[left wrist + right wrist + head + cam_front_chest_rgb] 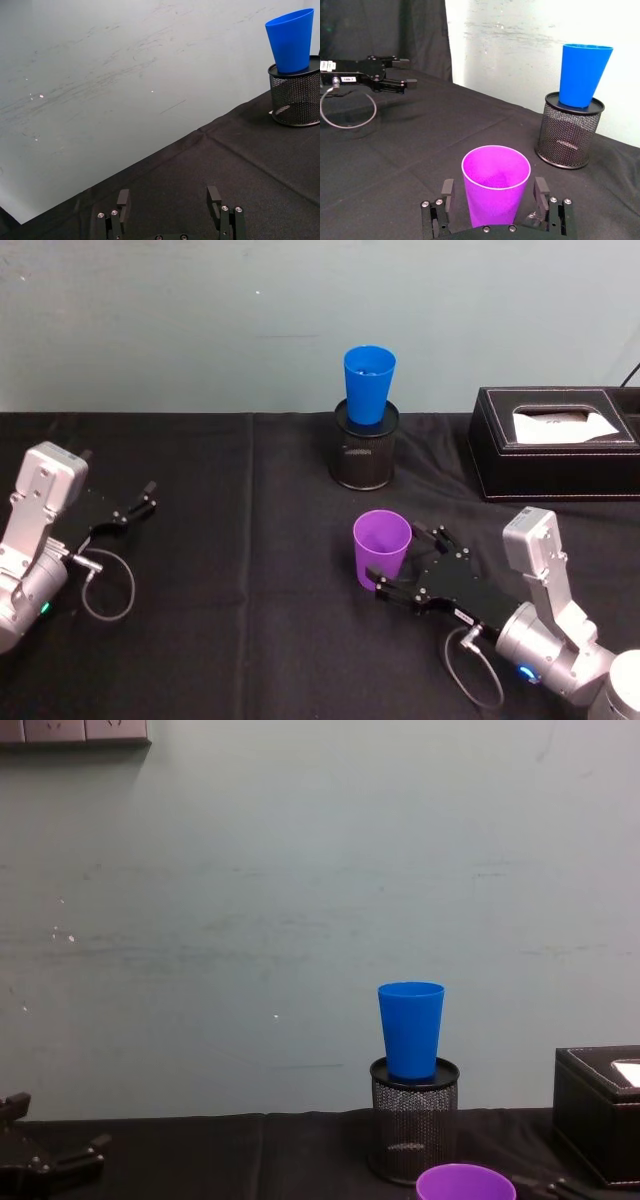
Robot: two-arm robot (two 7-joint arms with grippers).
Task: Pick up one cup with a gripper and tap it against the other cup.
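Right hand (408, 562) lies low over the counter (250, 640) at the near right, on a silver-grey arm with a blue ring glowing near its base. Its black jaws stand wide, one on each side of the purple cup (381, 545). The right wrist view shows a thin gap between each finger and the cup's wall, so the hand straddles the cup without clasping it.

The counter is covered in black cloth and runs back to a pale grey-green wall (200, 320). A black tissue box (555, 455) sits at the far right, with white tissue showing in its top opening. At the back centre, near the wall, stands a black mesh pen holder (364, 455). The blue cup (369, 385) sits upright on its flat, closed top — base down, the whole cup rising above it.

The purple cup stands upright on the cloth, mouth up. It is nearer the robot than the holder, almost straight in front of it, and well apart from the blue cup.

At the near left the left hand (135, 508) rests low over the cloth, its dark jaws spread wide with nothing between them. A thin grey cable (131, 585) loops on the cloth just beside its wrist.
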